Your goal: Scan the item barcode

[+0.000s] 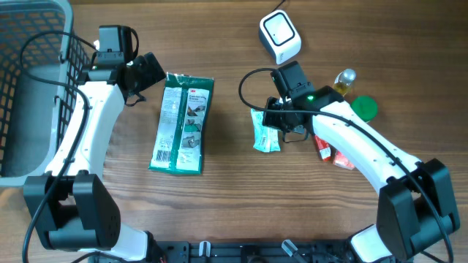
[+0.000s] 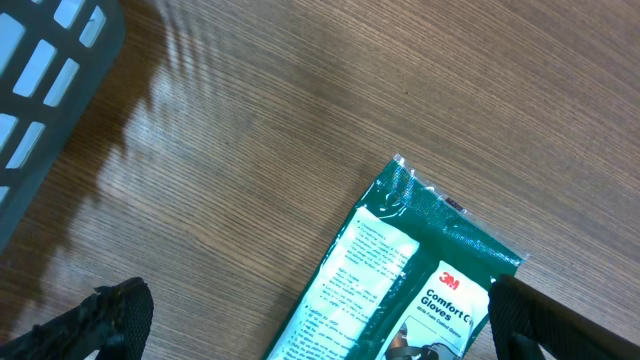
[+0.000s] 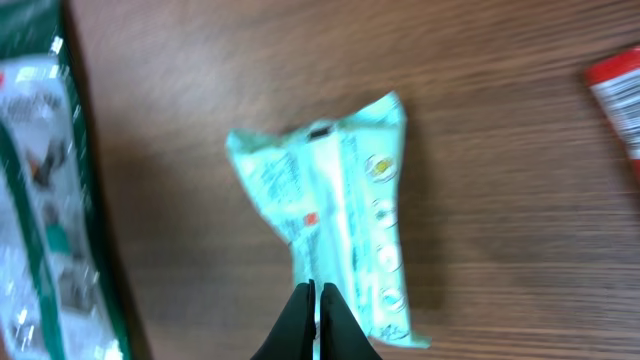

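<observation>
A small mint-green packet (image 1: 265,131) lies in the middle of the table; the right wrist view shows it crumpled, with print on it (image 3: 340,210). My right gripper (image 1: 276,121) (image 3: 315,300) is at the packet's near edge, its fingers pinched shut on the thin seam. No barcode shows on the packet. A white square scanner (image 1: 280,36) stands at the back. My left gripper (image 1: 146,71) (image 2: 320,330) hangs wide open over the top end of a green glove pack (image 1: 181,123) (image 2: 400,270), holding nothing.
A grey mesh basket (image 1: 29,88) fills the left side. Right of the right gripper are a bottle with a silver cap (image 1: 344,79), a green lid (image 1: 363,108) and a red packet (image 1: 329,152).
</observation>
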Controlling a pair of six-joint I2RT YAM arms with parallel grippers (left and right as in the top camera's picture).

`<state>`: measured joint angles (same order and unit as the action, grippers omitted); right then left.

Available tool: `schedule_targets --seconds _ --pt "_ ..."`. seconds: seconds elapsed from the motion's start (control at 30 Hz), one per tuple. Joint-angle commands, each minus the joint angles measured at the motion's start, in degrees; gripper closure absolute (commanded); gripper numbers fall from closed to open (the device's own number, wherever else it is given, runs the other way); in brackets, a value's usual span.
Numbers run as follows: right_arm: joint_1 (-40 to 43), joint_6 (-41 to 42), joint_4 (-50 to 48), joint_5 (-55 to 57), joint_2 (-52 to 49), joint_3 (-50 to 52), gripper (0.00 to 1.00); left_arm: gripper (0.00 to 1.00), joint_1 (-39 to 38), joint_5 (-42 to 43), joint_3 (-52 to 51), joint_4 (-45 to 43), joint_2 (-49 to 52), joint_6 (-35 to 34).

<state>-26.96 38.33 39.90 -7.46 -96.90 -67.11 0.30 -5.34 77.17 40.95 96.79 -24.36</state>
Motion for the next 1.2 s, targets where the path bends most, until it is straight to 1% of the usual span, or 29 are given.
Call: schedule_targets --seconds 0.0,0.07,0.17,0.23,0.3,0.37,0.47,0.57,0.73,0.77,0.87,0.93,1.0,1.13,1.17 --pt "-0.07 -7.23 0.37 -8.55 -2.29 1.16 0.96 0.00 0.04 -0.72 0.44 -0.13 -0.15 0.09" --pt "-0.07 -7.50 0.44 -10.69 -3.63 1.16 0.96 0.00 0.02 -0.72 0.42 -0.13 -0.15 0.09" --pt "-0.07 -7.54 0.52 -10.64 -5.14 1.16 0.96 0.00 0.02 -0.72 0.44 -0.13 -0.15 0.09" --pt "-0.07 -8.92 0.46 -10.64 -5.46 1.16 0.96 0.00 0.04 -0.72 0.44 -0.13 -0.15 0.09" --pt "0.48 -12.13 0.46 -10.95 -5.46 1.14 0.96 0.00 0.02 -0.72 0.44 -0.13 -0.15 0.09" --pt "2.27 -15.78 0.46 -15.02 -5.46 1.14 0.96 0.00 0.04 -0.72 0.44 -0.13 -0.15 0.09" --pt "5.97 -19.69 0.48 -24.46 -5.49 1.16 0.96 0.00 0.02 -0.72 0.44 -0.13 -0.15 0.09" --pt "7.96 -21.88 -0.20 -26.14 -5.49 2.40 0.96 0.00 0.02 -0.70 0.44 -0.13 -0.15 0.09" --pt "8.31 -21.79 -9.79 -26.40 -5.90 9.14 0.96 0.00 0.02 -0.72 0.44 -0.13 -0.15 0.09" --pt "8.50 -21.81 -11.65 -27.23 -5.90 10.19 0.96 0.00 0.04 -0.72 0.44 -0.13 -0.15 0.09" --pt "8.68 -21.38 -22.05 -33.59 -5.92 15.15 0.96 0.00 0.04 -0.72 0.42 -0.13 -0.15 0.09" --pt "8.68 -17.64 -28.63 -33.53 -6.54 18.64 0.96 0.00 0.04 -0.72 0.44 -0.13 -0.15 0.09" --pt "8.66 -15.02 -32.22 -33.48 -7.72 20.50 0.96 0.00 0.02 -0.72 0.44 -0.13 -0.15 0.09" --pt "8.68 -9.66 -36.28 -31.41 -14.16 22.14 0.96 0.00 0.04 -0.72 0.44 -0.13 -0.15 0.09" --pt "8.68 -7.04 -37.44 -31.43 -16.20 22.14 0.96 0.00 0.02 -0.72 0.44 -0.13 -0.15 0.09"
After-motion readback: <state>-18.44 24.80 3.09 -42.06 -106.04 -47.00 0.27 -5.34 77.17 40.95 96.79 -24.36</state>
